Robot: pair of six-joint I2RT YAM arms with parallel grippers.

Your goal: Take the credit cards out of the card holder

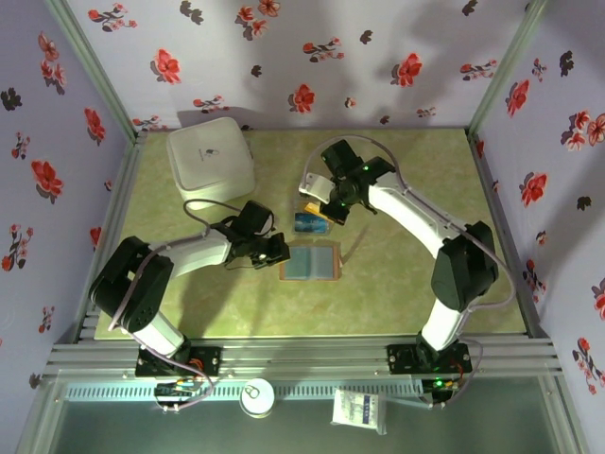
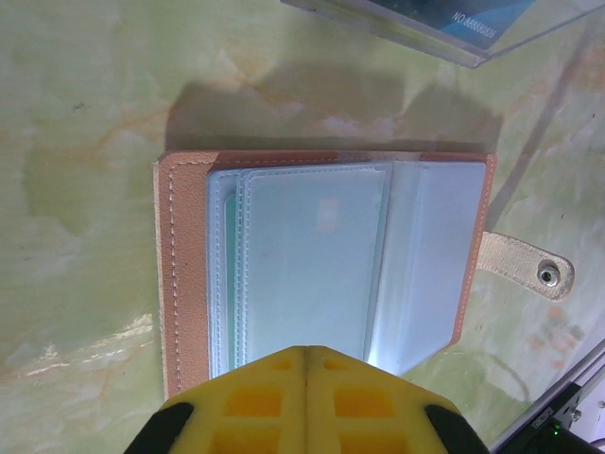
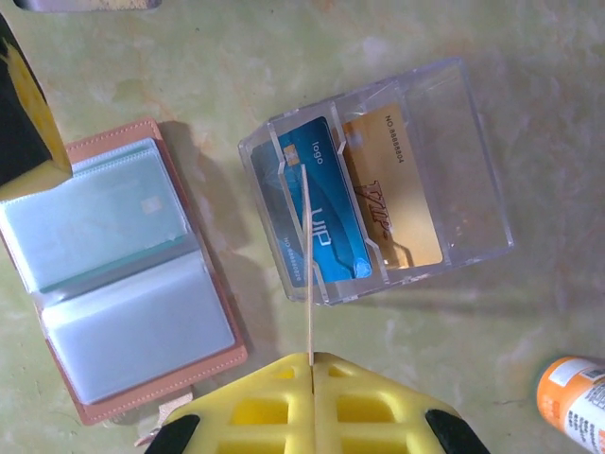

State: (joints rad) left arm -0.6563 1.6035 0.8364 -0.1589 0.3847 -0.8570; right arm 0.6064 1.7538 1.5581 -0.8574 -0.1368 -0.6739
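Card holder open mid-table, my arms closing in from both sides.
I see the card holder (image 1: 309, 262) lying open near the table's (image 1: 406, 284) middle, the left gripper (image 1: 279, 253) at its left edge. The right gripper (image 1: 331, 210) hangs over a clear box (image 1: 326, 228) holding a blue card (image 1: 307, 222), just beyond. A white container (image 1: 212, 158) sits at the far left corner.

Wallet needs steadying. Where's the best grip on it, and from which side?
Probably the snap tab: the wallet lies open and flat, pockets up, and the tab alone sticks out past the cover edge. Come in low from the tab's free end, jaws above and below it.
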